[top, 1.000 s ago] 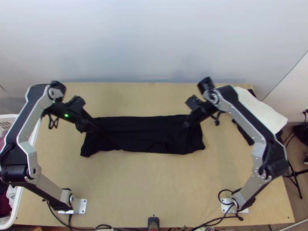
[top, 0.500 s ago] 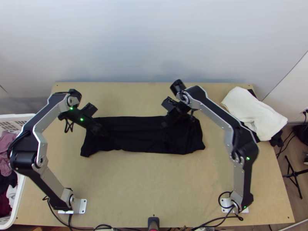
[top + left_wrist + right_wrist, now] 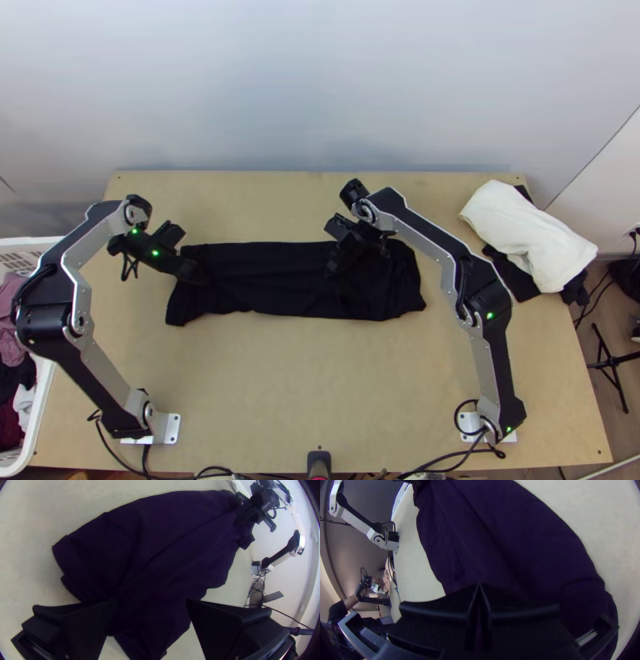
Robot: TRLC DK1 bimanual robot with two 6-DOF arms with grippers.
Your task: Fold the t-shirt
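In the top view, the black cloth t-shirt (image 3: 276, 282) is laid as a strip, nine to three o'clock; a crosswise fold seems due, an end to be pinched. The black left gripper (image 3: 152, 601) is parted wide, empty; the black right gripper (image 3: 479, 584) is closed, whether on cloth cannot be told.

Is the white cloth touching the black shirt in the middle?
Apart. The top view shows a wide strip of bare table between the shirt and the white cloth.
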